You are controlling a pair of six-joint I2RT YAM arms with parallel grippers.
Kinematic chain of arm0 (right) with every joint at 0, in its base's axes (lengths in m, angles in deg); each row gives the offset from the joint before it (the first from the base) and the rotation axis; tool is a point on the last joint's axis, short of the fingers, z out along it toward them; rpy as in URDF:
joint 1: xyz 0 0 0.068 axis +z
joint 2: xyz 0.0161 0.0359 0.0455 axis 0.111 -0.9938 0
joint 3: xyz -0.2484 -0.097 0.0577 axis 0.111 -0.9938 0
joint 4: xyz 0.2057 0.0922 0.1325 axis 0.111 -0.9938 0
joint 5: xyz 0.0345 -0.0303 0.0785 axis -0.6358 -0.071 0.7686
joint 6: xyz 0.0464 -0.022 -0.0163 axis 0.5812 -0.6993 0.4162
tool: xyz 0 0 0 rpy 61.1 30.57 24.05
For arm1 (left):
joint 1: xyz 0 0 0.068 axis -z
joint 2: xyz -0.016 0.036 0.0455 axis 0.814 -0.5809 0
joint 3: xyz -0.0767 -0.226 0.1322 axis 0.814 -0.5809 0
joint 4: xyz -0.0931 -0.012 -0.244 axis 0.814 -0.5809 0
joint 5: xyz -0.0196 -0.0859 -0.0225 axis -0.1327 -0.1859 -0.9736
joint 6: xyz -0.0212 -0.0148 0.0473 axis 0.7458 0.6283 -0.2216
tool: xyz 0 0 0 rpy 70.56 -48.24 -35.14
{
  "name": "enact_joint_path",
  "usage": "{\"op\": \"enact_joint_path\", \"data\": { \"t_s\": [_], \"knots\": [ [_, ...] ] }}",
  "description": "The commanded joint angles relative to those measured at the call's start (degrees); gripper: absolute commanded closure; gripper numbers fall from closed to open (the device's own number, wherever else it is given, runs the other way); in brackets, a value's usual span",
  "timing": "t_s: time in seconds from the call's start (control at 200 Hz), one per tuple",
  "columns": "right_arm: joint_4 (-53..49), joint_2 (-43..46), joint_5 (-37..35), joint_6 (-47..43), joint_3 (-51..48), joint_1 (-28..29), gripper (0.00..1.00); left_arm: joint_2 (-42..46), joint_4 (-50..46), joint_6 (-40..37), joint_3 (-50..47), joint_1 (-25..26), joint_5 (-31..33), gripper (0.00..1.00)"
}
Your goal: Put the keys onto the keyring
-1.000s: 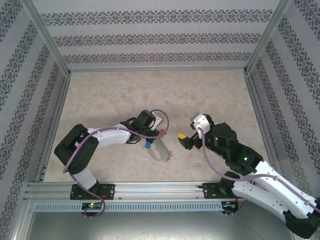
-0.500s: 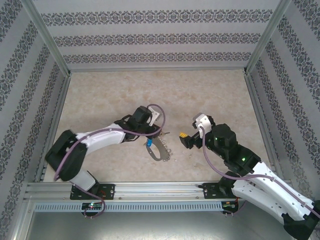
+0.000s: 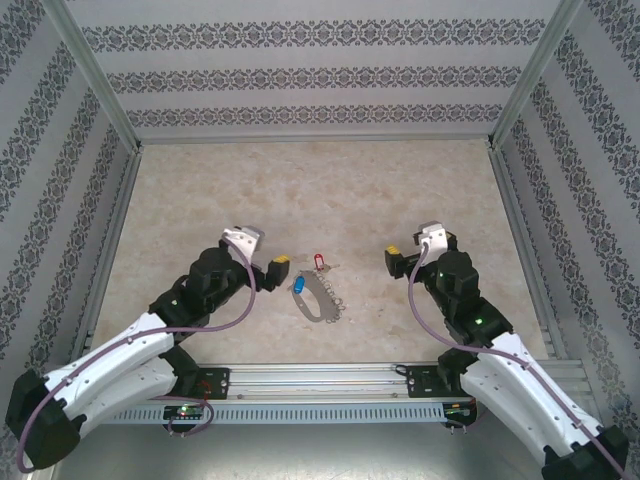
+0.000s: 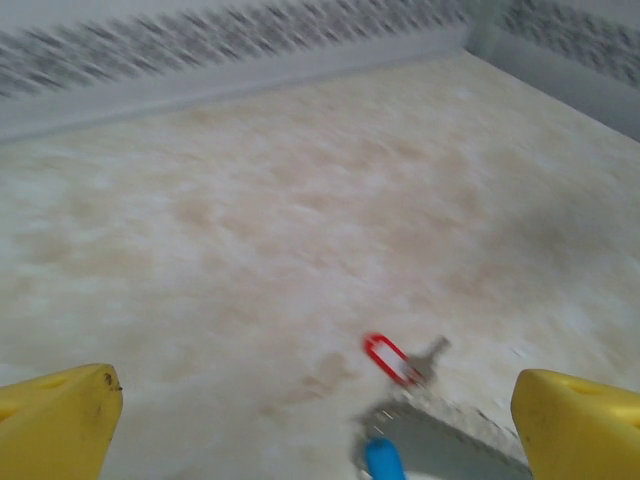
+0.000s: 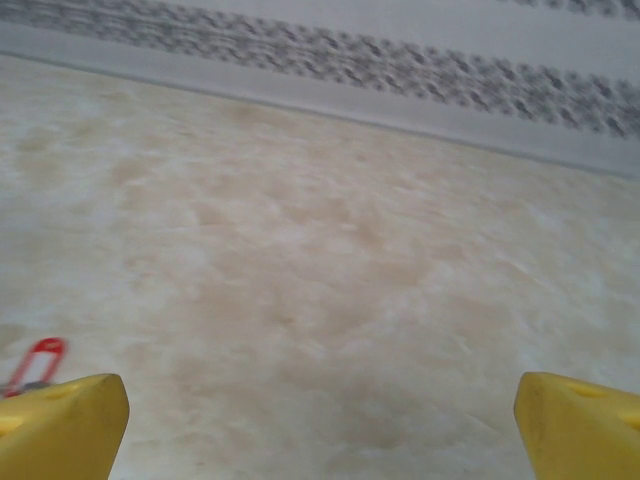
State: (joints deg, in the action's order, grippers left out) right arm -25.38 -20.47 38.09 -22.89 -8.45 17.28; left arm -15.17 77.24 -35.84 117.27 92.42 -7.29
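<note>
The keyring (image 3: 322,299), a flat grey oval loop edged with tiny metal rings, lies on the table between both arms. A blue-headed key (image 3: 298,284) rests at its left end and a red-headed key (image 3: 320,262) at its far end; I cannot tell whether either is threaded on. My left gripper (image 3: 277,270) hangs open just left of them, holding nothing. In the left wrist view the red key (image 4: 388,358), blue key (image 4: 383,460) and keyring (image 4: 450,445) lie between the yellow fingertips (image 4: 55,420). My right gripper (image 3: 394,260) is open, off to the right. The red key (image 5: 35,360) lies left of the right gripper (image 5: 320,425).
The beige marbled table (image 3: 330,190) is walled by patterned panels (image 3: 320,75) at the back and both sides. An aluminium rail (image 3: 320,378) runs along the near edge, where the arm bases are bolted.
My left gripper has opened, let go over the keyring and drawn back to the left and nearer the base. The red key now lies uncovered. The right gripper has backed off a little to the right.
</note>
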Motion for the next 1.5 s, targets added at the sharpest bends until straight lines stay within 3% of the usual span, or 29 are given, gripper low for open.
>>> {"op": "enact_joint_path", "data": {
  "t_s": [0.0, 0.09, 0.2, 0.315, 0.5, 0.59, 0.754, 0.874, 0.934, 1.039, 1.499],
  "knots": [
    [11.15, -1.87, 1.15, 3.09, -4.94, -5.61, 0.02, -0.06, 4.61, -2.46, -0.58, -2.85, 13.66, 0.00],
    [17.41, -6.72, 5.26, 2.39, -7.26, -11.63, 0.02, -3.44, 7.41, -3.42, -2.02, -6.02, 18.33, 0.00],
    [23.16, -14.21, 8.47, 3.53, -7.41, -17.91, 0.02, -8.01, 17.91, -7.02, -6.38, -10.35, 20.50, 0.00],
    [31.79, -22.15, 9.28, 3.01, -8.13, -19.54, 0.02, -14.25, 32.15, -10.78, -10.70, -14.53, 24.22, 0.00],
    [46.87, -33.77, 5.89, 0.62, -8.79, -19.42, 0.02, -23.06, 38.20, -10.80, -10.79, -21.50, 18.55, 0.00],
    [52.11, -36.60, 5.29, -0.71, -9.12, -19.42, 0.02, -28.59, 47.61, -9.64, -13.20, -25.30, 14.65, 0.00],
    [60.72, -46.06, 6.78, -3.12, -7.41, -18.83, 0.02, -38.84, 59.61, -12.37, -12.84, -28.75, 13.73, 0.00],
    [59.41, -51.02, 6.33, -0.99, -4.45, -20.38, 0.02, -45.33, 67.89, -10.57, -14.88, -31.77, 6.39, 0.00],
    [56.70, -53.26, 7.15, -1.36, -1.84, -20.41, 0.02, -48.02, 70.58, -11.27, -14.55, -31.96, 5.98, 0.00],
    [54.29, -53.42, 5.73, 1.22, 0.03, -21.99, 0.02, -45.34, 59.71, -9.99, -11.45, -32.28, 5.58, 0.00],
    [54.55, -53.52, 7.30, 1.04, 0.15, -22.23, 0.02, -46.37, 58.01, -8.92, -9.39, -33.01, 6.90, 0.00]
  ]
}}
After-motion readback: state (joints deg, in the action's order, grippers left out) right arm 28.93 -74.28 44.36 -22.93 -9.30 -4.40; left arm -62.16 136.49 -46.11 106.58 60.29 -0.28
